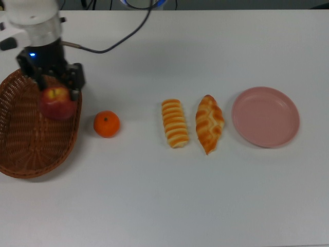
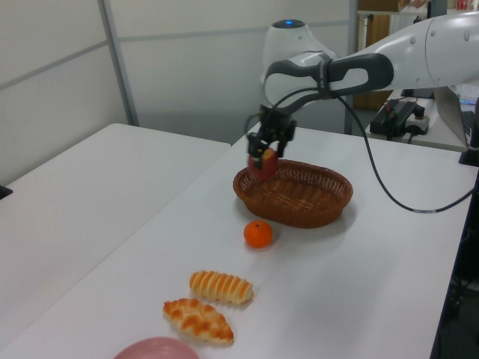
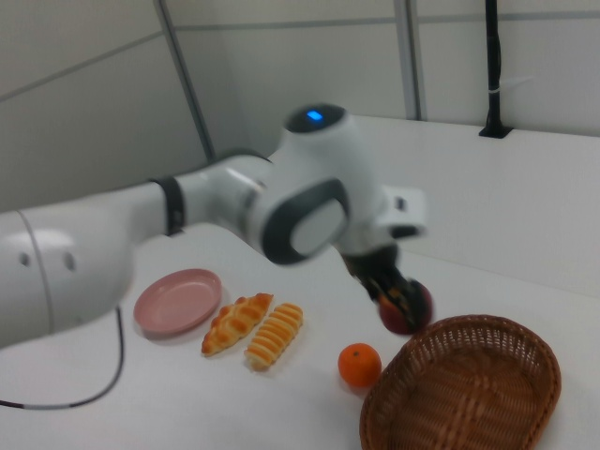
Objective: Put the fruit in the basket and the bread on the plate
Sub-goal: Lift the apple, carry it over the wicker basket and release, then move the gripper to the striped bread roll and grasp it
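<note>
Gripper (image 1: 57, 87) clenched on apple (image 1: 57, 102) — held above basket (image 1: 31, 149) rim for drop | mandarin (image 1: 106, 124), both loaves (image 1: 175, 123) untouched — plate (image 1: 265, 116) bare

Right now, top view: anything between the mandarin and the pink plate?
Yes. In the top view, the striped spiral roll and the twisted pastry lie side by side between the mandarin and the pink plate; the rest is bare table.

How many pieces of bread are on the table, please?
2. The striped roll lies near the table's middle; the twisted pastry lies beside it, toward the pink plate. None seems hidden.
</note>
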Available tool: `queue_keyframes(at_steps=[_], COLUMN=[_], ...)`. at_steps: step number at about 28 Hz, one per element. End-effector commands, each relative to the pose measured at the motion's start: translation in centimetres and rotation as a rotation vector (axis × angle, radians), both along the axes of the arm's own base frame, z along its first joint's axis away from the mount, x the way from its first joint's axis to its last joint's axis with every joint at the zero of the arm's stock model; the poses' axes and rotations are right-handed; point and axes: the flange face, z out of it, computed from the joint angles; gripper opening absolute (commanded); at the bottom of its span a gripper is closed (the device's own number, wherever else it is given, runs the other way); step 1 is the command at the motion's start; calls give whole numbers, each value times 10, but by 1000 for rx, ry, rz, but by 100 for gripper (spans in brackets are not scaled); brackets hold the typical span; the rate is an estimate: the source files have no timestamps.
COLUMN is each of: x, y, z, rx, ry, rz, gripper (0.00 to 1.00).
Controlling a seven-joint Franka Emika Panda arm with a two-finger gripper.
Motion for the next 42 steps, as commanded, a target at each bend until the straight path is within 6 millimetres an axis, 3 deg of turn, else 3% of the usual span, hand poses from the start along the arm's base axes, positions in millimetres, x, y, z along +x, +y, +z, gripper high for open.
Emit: queue_keyframes(at_steps=[1, 4, 9, 14, 15, 16, 18, 23, 28, 29, 33, 34, 39, 42], x=[20, 24, 27, 28, 28, 28, 28, 31, 45, 48, 48, 45, 36, 34], y=[-37, -60, -68, -69, -68, -68, -66, -51, 23, 55, 125, 152, 220, 238], z=[-54, -74, -97, -100, -101, -101, -101, -94, -80, -77, -73, -73, -83, -90], rx=[-54, -75, -71, -84, -84, -84, -86, -77, -34, -20, -7, -8, -13, -13], ry=[-22, -68, -53, -54, -52, -52, -50, -57, -70, -62, -21, 12, 65, 76], rz=[36, 9, 2, 12, 13, 14, 18, 32, 30, 23, 71, 109, 180, 173], gripper=[20, 22, 27, 34, 40, 54, 100, 100, 100, 100, 100, 100, 100, 100])
